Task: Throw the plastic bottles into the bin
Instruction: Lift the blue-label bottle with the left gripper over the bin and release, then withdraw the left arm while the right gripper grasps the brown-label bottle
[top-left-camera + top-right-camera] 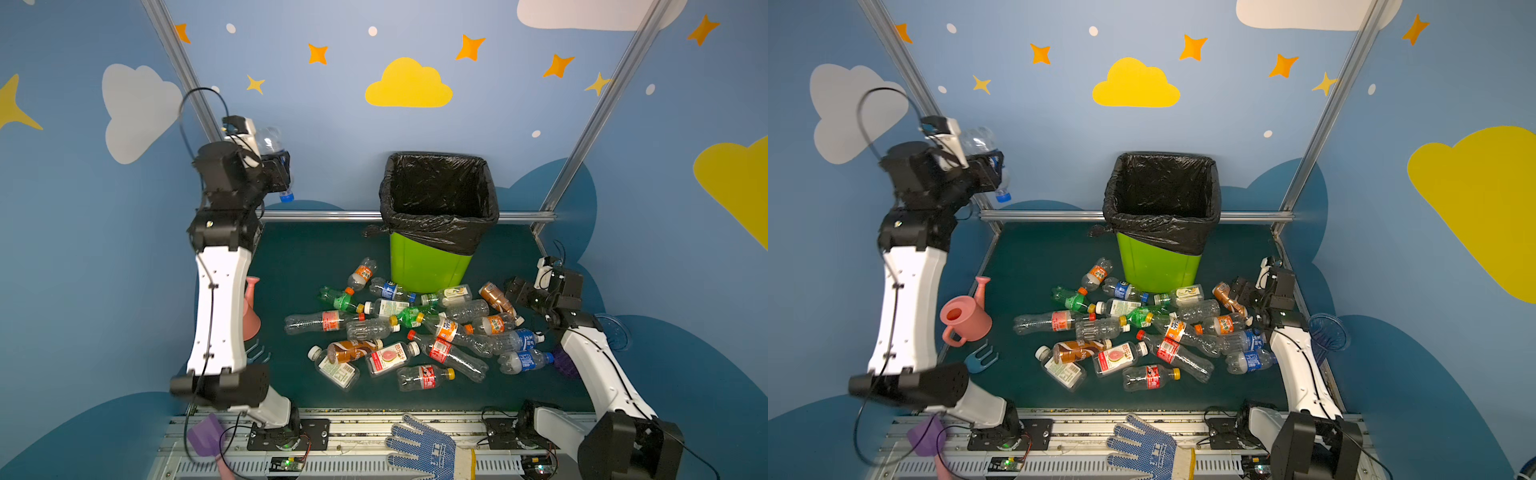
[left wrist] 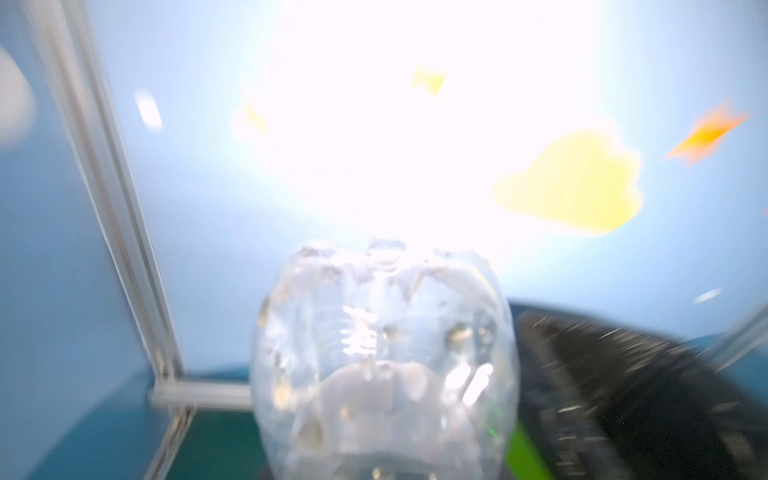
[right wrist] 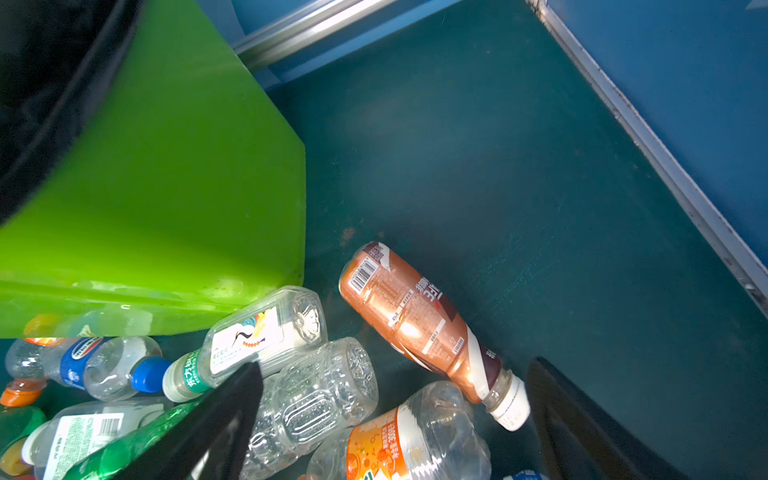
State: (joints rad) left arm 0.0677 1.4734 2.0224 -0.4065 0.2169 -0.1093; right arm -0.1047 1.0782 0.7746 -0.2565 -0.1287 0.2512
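1. The clear blue-capped bottle is up in the air, clamped in the left gripper. Its cap points down and its base points up.
2. In both top views it sits at 9 o'clock of the bin, about level with the rim and well apart from it, not over the opening.
3. The left wrist view is motion-blurred. The bottle base fills the centre, and the black bag shows beside it.
4. The bin stands upright at 12 o'clock of the table, with the bag folded over the rim. I can't see whether anything is inside.
5. The rest of the bottles lie in a pile at table centre, at 6 o'clock of the bin. The nearest ones touch its foot.
6. The right gripper has its jaws spread wide and holds nothing. It is low at the 3 o'clock edge of the pile.
7. The brown-label bottle lies flat on the table between the two fingers. I can't tell if they touch it.
8. A pink watering can is at 9 o'clock of the pile.
9. A blue dotted glove lies on the rail at 6 o'clock.
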